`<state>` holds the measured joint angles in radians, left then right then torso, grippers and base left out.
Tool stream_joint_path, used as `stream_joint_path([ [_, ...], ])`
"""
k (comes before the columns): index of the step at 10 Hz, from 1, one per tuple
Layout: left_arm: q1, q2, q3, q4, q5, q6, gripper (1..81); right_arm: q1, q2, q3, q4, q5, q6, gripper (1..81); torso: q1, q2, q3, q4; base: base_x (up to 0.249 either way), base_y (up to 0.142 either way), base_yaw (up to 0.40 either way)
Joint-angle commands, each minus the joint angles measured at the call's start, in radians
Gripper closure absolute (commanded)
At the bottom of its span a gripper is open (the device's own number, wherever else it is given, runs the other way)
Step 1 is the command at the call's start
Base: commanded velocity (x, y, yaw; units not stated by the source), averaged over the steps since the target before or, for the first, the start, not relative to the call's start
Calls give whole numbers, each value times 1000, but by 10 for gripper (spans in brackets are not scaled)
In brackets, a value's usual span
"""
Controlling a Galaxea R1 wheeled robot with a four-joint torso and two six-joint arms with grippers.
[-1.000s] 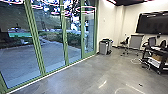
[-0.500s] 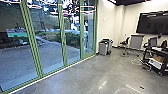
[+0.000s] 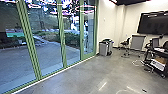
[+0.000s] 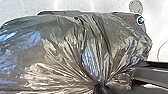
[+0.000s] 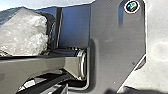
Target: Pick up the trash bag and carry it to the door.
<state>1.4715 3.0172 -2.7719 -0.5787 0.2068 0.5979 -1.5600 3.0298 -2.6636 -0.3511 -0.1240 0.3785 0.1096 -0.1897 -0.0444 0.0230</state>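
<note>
The trash bag [image 4: 62, 50], dark, shiny and translucent, spreads wide in the left wrist view. Its creases draw together at a tight neck, where my left gripper [image 4: 100, 88] is shut on it. In the right wrist view, a pale, crumpled part of the bag [image 5: 25, 32] shows beyond the jointed bar. Whether my right gripper is open or shut cannot be told. Tall glass doors with green frames [image 3: 61, 37] line the left side of the head view, with a paved yard outside.
Grey bins [image 3: 103, 48] stand by the wall past the glass doors. Farther right are a rolling chair [image 3: 124, 43], a grey panel on a stand [image 3: 137, 42] and a black cart [image 3: 161, 55] with cables on the floor near it. A small dark object [image 3: 144, 90] lies on the floor ahead.
The head camera has moved a little forward along the glass doors, so its whole picture has shifted slightly. No arm motion can be made out.
</note>
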Motion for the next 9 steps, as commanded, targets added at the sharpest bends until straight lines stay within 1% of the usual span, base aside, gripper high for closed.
stream_joint_path([
  [1,-62,-7,-2,0,77,3,811,50,7,8,-8,-54,-3,10,0,0,0,0,185,0,0],
  [9,-62,-3,-2,2,77,3,811,53,10,-1,-6,-55,-3,10,0,0,0,0,185,0,0],
])
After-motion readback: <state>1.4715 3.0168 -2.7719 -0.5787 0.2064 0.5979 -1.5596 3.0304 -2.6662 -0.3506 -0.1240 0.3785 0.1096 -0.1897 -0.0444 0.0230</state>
